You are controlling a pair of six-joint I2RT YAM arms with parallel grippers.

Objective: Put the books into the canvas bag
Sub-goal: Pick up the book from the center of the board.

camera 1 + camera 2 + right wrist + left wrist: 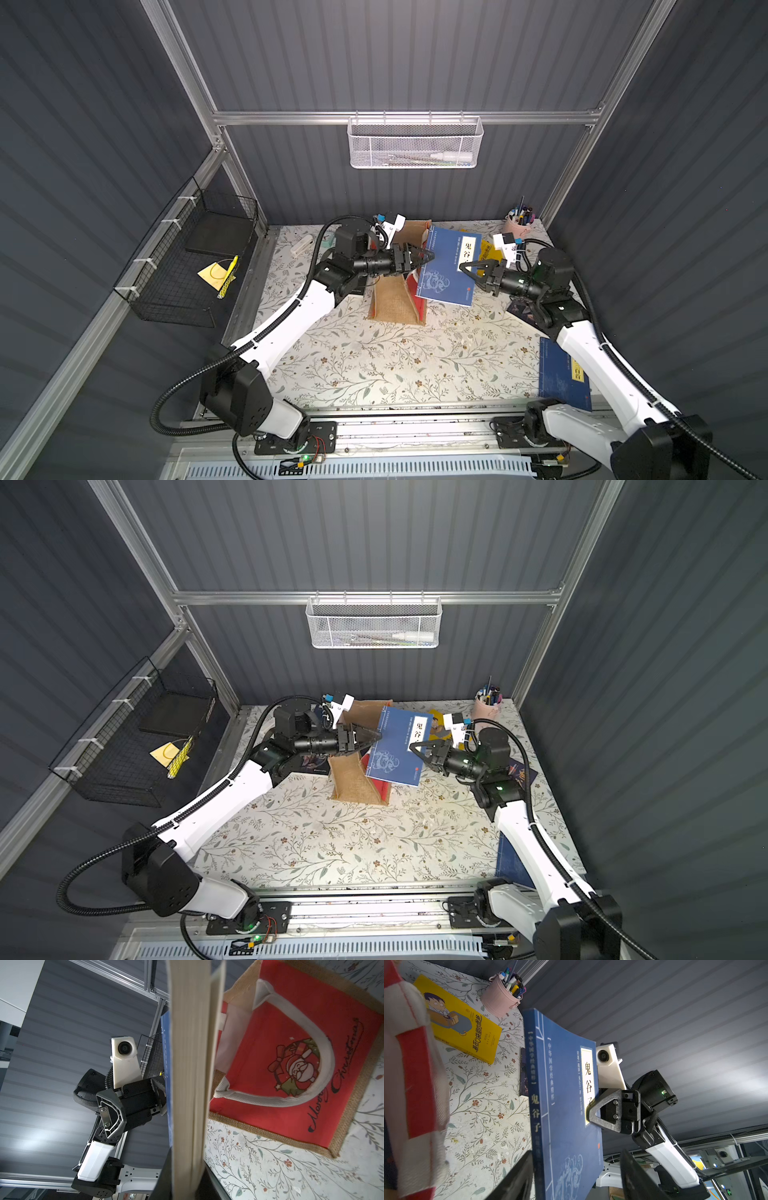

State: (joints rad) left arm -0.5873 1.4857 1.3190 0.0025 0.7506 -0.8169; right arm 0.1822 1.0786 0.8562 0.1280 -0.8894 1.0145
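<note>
The right gripper [465,268] has its fingers [590,1115] pressed together on the blue book [442,280]. One pad sits on the white title label and the other is behind the cover. The left gripper [428,258] has its fingers [517,1178] spread to either side of the book's spine edge; whether either touches it is hard to tell. The book hangs tilted in the air between the two sets of fingers.

Just below the left fingers and the spine edge, the canvas bag [392,303] sits on the table [374,365], its red Santa panel facing the right fingers. In both top views the gripper and book cover most of its mouth.

Beyond the right fingers a yellow book [467,1028] lies flat, with a pink pen cup [499,999] further out. A dark book [519,309] shows partly under the right arm. A second blue book [561,374], partly covered by that arm, lies near the table's front edge.
</note>
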